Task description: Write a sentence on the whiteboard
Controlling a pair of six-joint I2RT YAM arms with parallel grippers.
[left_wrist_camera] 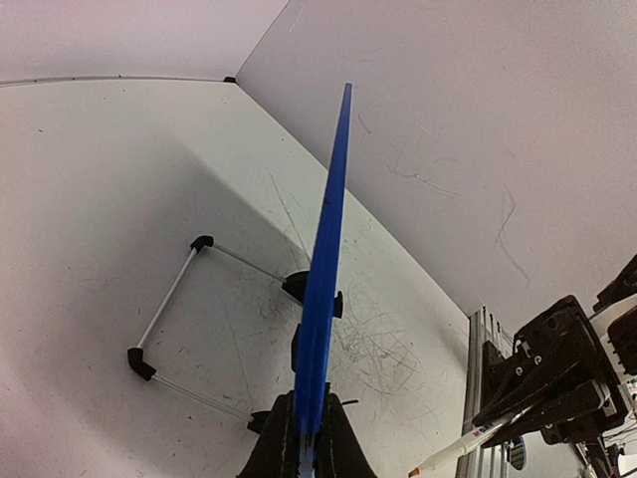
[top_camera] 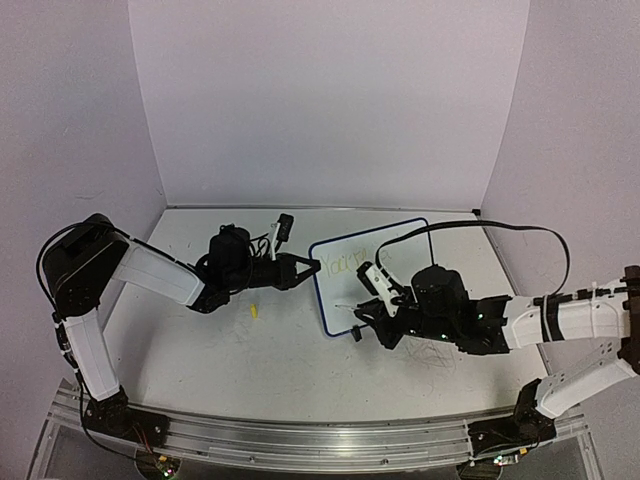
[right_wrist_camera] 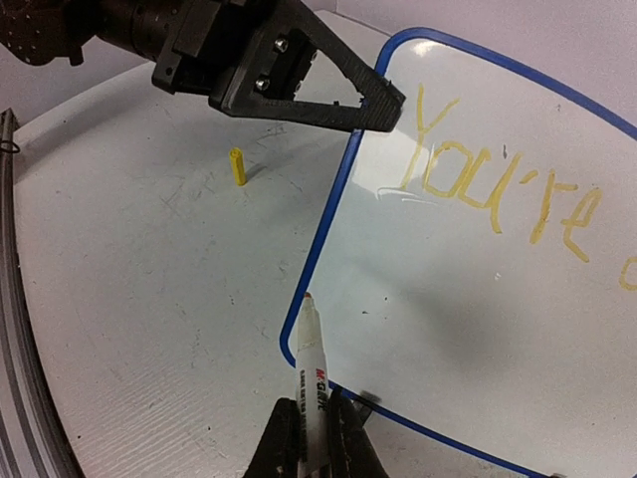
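Note:
The whiteboard (top_camera: 385, 262) stands tilted at mid-table; the left wrist view shows it edge-on as a blue rim (left_wrist_camera: 326, 259). My left gripper (top_camera: 312, 267) (left_wrist_camera: 311, 443) is shut on its left edge, and its fingers (right_wrist_camera: 370, 103) also show in the right wrist view. The sentence (right_wrist_camera: 493, 194) reads "You're" in yellow across the top of the whiteboard (right_wrist_camera: 478, 309), with a further stroke at the frame's edge. My right gripper (top_camera: 368, 318) (right_wrist_camera: 314, 443) is shut on a white marker (right_wrist_camera: 312, 368). The marker's tip sits at the board's lower left corner; whether it touches I cannot tell.
A yellow marker cap (top_camera: 255, 311) (right_wrist_camera: 238, 166) lies on the table left of the board. Behind the board lies a thin wire frame with black corners (left_wrist_camera: 171, 299). White walls close in the back and sides. An aluminium rail (top_camera: 300, 435) runs along the near edge.

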